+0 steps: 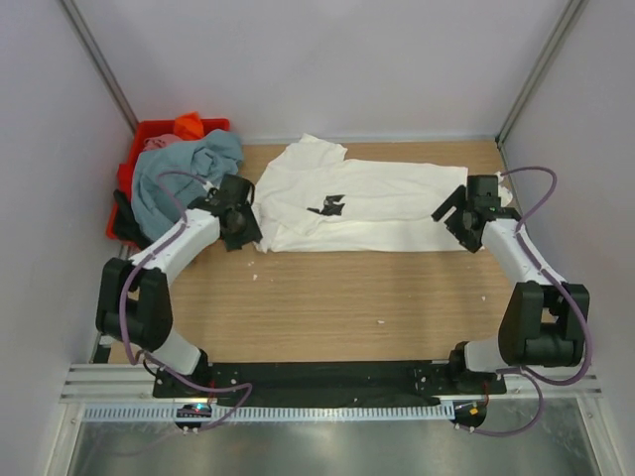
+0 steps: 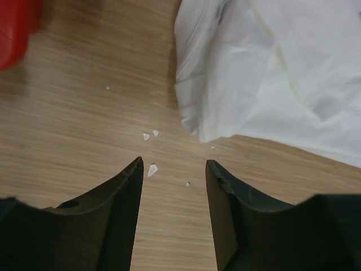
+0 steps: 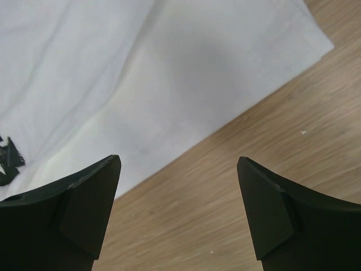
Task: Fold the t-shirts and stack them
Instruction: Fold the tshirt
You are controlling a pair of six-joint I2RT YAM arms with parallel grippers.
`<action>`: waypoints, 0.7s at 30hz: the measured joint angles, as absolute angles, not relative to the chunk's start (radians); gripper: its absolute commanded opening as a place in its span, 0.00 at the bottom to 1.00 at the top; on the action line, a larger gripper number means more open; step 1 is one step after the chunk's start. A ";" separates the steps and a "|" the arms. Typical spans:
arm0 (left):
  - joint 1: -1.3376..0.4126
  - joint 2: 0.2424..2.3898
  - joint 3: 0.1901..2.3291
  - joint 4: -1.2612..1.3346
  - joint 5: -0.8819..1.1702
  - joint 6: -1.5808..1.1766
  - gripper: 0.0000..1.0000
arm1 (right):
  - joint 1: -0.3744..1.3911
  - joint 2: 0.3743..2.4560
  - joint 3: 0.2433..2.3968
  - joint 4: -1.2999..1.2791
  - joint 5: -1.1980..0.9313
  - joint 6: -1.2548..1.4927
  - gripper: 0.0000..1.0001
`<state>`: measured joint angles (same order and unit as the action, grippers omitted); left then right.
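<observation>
A white t-shirt with a black chest print lies spread flat across the far middle of the table. My left gripper is open and empty just off the shirt's near left corner. My right gripper is open and empty at the shirt's near right edge. A grey-blue shirt, an orange one and a pink one are heaped in the red crate.
The red plastic crate stands at the far left by the wall; its corner shows in the left wrist view. Small white crumbs dot the wooden table. White walls enclose the table.
</observation>
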<state>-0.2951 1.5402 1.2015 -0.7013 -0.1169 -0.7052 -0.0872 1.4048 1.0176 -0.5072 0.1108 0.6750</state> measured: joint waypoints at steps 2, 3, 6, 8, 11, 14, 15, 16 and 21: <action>-0.337 1.577 1.121 -0.666 -0.151 -0.723 0.44 | -0.059 1.405 0.969 -0.499 0.111 0.668 0.91; -0.365 1.602 1.089 -0.648 -0.169 -0.732 0.43 | -0.053 1.405 0.944 -0.501 0.112 0.664 0.91; -0.443 1.669 1.052 -0.611 -0.224 -0.750 0.42 | -0.051 1.402 0.893 -0.502 0.121 0.651 0.91; -0.478 1.705 1.052 -0.576 -0.257 -0.756 0.44 | -0.052 1.397 0.877 -0.501 0.128 0.645 0.91; -0.494 1.751 1.053 -0.526 -0.310 -0.756 0.45 | -0.052 1.371 0.864 -0.498 0.137 0.632 0.91; -0.495 1.777 1.075 -0.489 -0.367 -0.752 0.46 | -0.052 1.352 0.862 -0.491 0.141 0.623 0.91; -0.495 1.785 1.082 -0.484 -0.382 -0.752 0.46 | -0.052 1.351 0.862 -0.487 0.142 0.620 0.91; -0.495 1.794 1.089 -0.474 -0.400 -0.751 0.46 | -0.052 1.351 0.862 -0.484 0.143 0.616 0.91; -0.495 1.835 1.128 -0.440 -0.456 -0.732 0.42 | -0.052 1.354 0.862 -0.473 0.144 0.601 0.91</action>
